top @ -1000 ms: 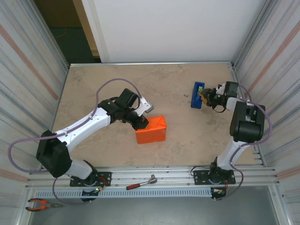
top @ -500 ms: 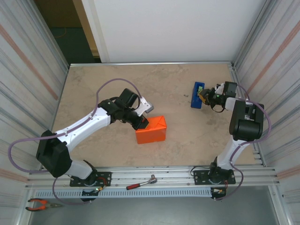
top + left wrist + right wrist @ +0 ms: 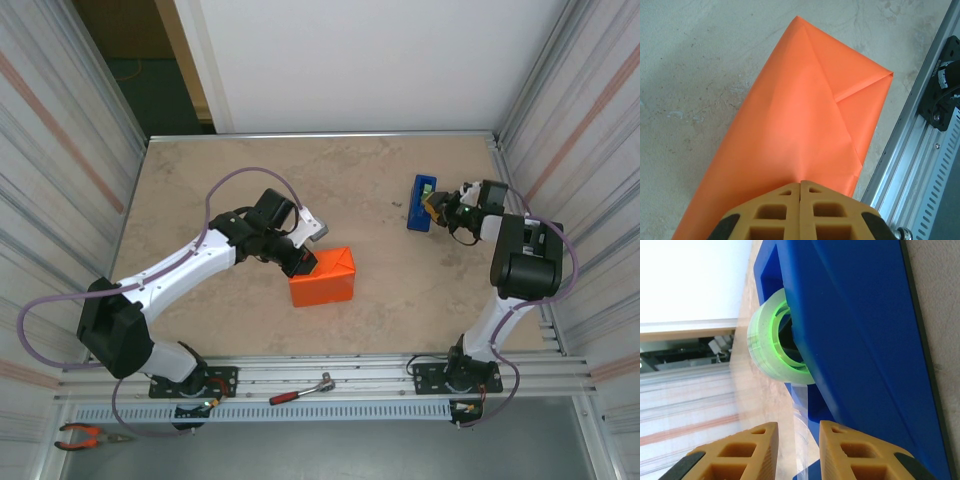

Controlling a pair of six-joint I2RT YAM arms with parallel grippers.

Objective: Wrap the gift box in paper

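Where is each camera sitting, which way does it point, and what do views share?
Top external: above and behind the arms, looking down on the table; both arms and bases show.
Left wrist: on the left arm, looking down past the shut left gripper at the orange paper.
Right wrist: on the right arm, looking past the right gripper at the blue tape dispenser.
Shared: the top view also holds paper and tape dispenser.

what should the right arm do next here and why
Probably close the right gripper on the clear tape strip running between its parted fingers from the blue plastic tape dispenser; the shut left gripper pins the folded orange paper-wrapped gift box, ready for taping.
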